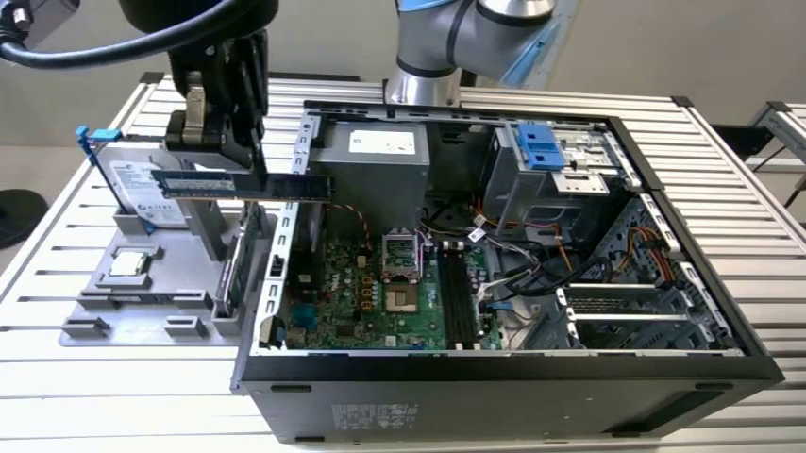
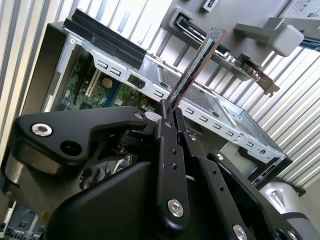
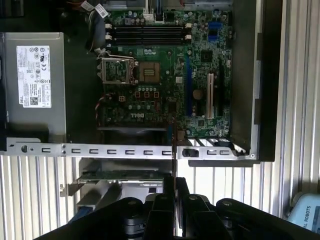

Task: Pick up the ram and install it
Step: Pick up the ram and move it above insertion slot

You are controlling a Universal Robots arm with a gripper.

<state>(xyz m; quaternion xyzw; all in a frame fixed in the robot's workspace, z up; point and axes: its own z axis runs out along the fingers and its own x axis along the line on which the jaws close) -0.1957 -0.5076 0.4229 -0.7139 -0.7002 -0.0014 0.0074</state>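
Exterior view, upper left: we find gripper (image 1: 214, 173) fingers closed on ram (image 1: 283, 186), stick held level, clear of gray holder tray (image 1: 101, 304) below, one end crossing wall of open computer case (image 1: 504, 396). Second wrist view: we see ram edge-on between fingers.

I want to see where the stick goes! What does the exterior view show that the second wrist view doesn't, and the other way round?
Exterior view: the whole open computer case, the long dark memory slots on its green board, and the gripper holding the ram level at the case's side on the exterior view's left. Second wrist view: a close look at the gripper shut on the ram, the stick seen edge-on. Both: the gripper, the ram and the case's metal frame.
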